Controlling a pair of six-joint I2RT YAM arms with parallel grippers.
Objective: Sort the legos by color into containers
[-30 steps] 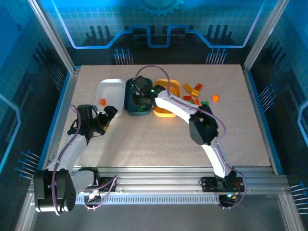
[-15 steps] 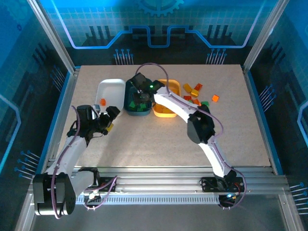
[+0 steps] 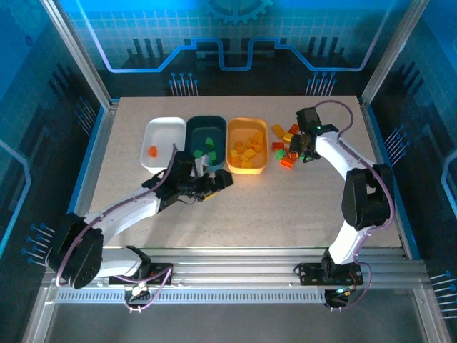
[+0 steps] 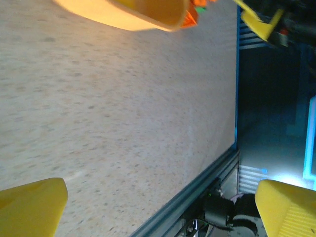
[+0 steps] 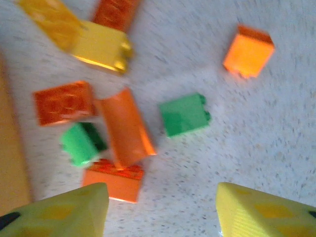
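Right tool [image 5: 158, 210] was shifted from teal tub [image 3: 207, 119] to loose legos [image 5: 183, 116], parted, empty; left tool [image 4: 158, 205] wide. Crowded ones might be grabbed together.

1 speckled beige table top [image 3: 243, 207]; 1 ribbed aluminium rail [image 3: 235, 268] along its near edge; 2 slanted metal posts [image 3: 75, 50]; blue circuit-patterned wall panels [image 3: 235, 32] behind.

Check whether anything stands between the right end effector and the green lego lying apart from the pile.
Nothing visible does. The right end effector is open over bare table, and the green lego lies ahead; the orange lego sits beside it, apart.
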